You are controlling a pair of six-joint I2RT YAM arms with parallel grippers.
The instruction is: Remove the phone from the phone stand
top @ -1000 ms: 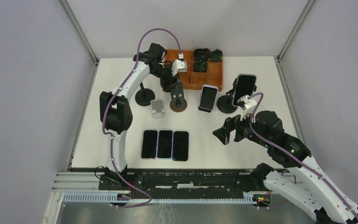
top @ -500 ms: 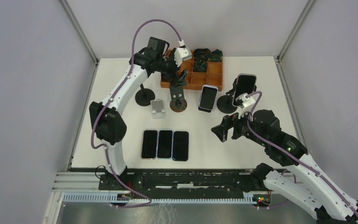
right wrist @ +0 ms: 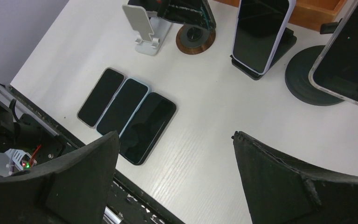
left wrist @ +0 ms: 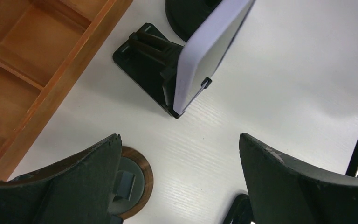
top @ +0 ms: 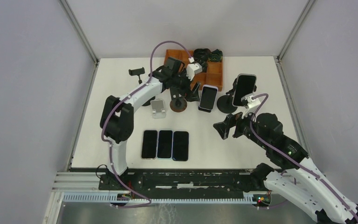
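Note:
A phone in a pale case [top: 208, 97] leans on a low black wedge stand [left wrist: 148, 59]; the left wrist view shows it edge-on [left wrist: 206, 51], just ahead of the fingers. A second phone [top: 244, 88] sits on a tall stand with a round black base [top: 225, 104]. My left gripper [top: 186, 93] is open and empty, well above the table between the copper-rimmed stand and the wedge stand, left of the first phone [left wrist: 179, 138]. My right gripper [top: 224, 129] is open and empty above the table, nearer than both phones [right wrist: 175, 135]; they show at its view's top [right wrist: 260, 29], [right wrist: 349, 55].
Three phones [top: 165, 144] lie flat side by side at the near middle. A white stand [top: 157, 108] and a copper-rimmed round stand [top: 178, 105] are left of the wedge stand. A wooden compartment tray [top: 214, 74] is behind. A black clamp stand [top: 136, 71] is far left.
My left arm has swung from above the wooden tray down and to the right, its gripper now beside the phone on the wedge stand. The right gripper barely moved.

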